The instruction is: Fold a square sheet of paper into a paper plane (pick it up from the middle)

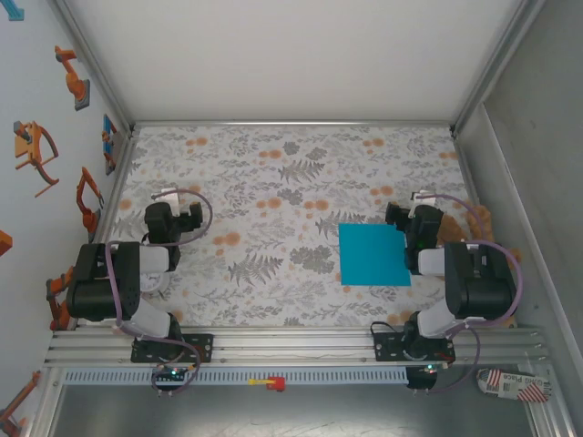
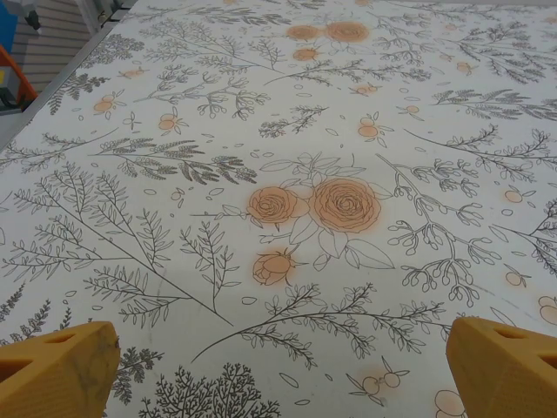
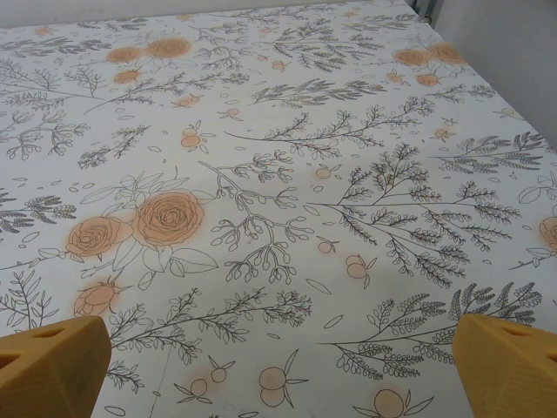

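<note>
Found nothing folded yet: saw the square sheet of paper (image 1: 373, 255) lying flat and uncreased on the bench (image 1: 273, 182), near the right hand (image 1: 399, 215) and well apart from the left hand (image 1: 191, 217), both spread wide and empty, with pickup and every crease judged still ahead.

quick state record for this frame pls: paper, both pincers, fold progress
sheet: square sheet of paper, turquoise, lying flat on the floral tablecloth, right of centre, beside the right arm
folds: none visible
left pincer: open, empty, over patterned cloth
right pincer: open, empty, over patterned cloth
contact with sheet: none seen
task stage: sheet not yet picked up, folding not begun
</note>
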